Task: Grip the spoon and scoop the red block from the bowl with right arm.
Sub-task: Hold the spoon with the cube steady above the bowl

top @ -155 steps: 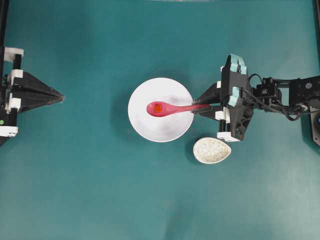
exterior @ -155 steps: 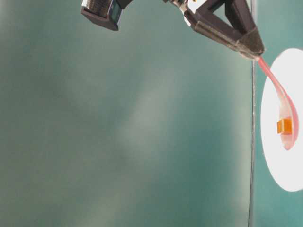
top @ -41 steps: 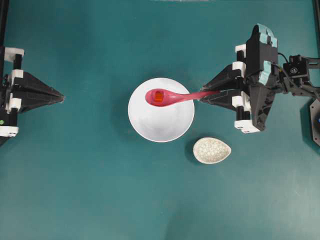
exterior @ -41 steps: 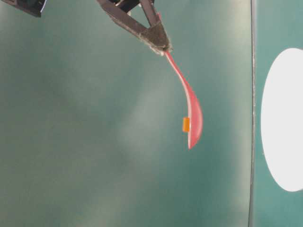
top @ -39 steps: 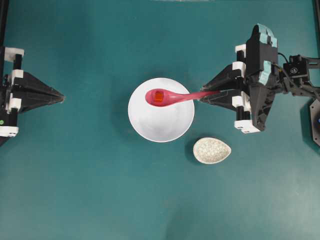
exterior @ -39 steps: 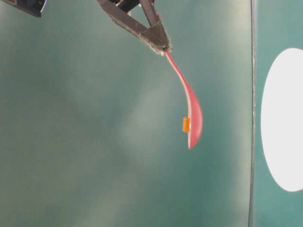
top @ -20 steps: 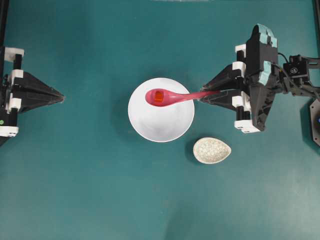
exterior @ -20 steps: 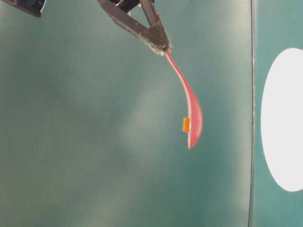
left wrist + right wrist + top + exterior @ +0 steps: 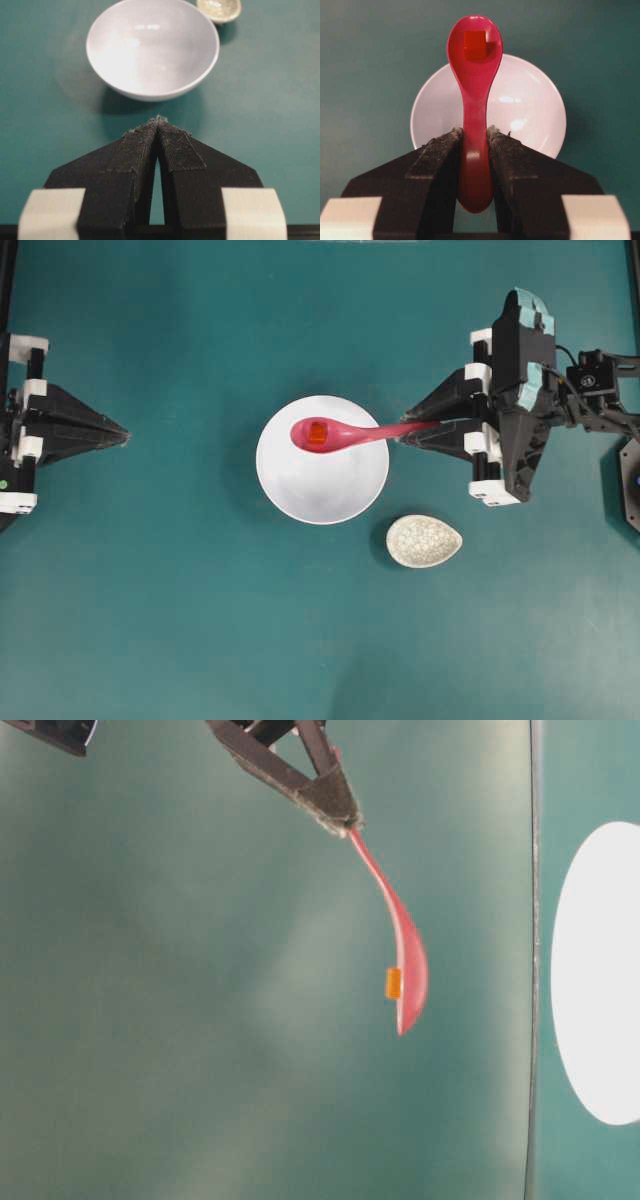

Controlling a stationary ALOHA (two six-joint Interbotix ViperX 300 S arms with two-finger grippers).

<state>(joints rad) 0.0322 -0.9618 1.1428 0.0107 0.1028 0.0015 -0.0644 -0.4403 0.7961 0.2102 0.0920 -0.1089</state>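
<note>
Spoon [image 9: 345, 433] clamped by its handle in the right arm's jaws [image 9: 408, 429], lifted clear above the white bowl [image 9: 322, 485]. Red block [image 9: 316, 433] sits in the scoop. Left jaws [image 9: 158, 122] pressed together, parked apart on the counter's [image 9: 200, 620] far side.

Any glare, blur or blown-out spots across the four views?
Overhead: even light, sharp, soft shadow beside the bowl. Table-level: picture lies sideways, backdrop hazy and mottled, bowl blown out to flat white, spoon crisp. Left wrist: lamp glints inside the bowl, left end effector soft up close. Right wrist: highlights on the bowl's wall, red block sharp, right end effector slightly blurred.
</note>
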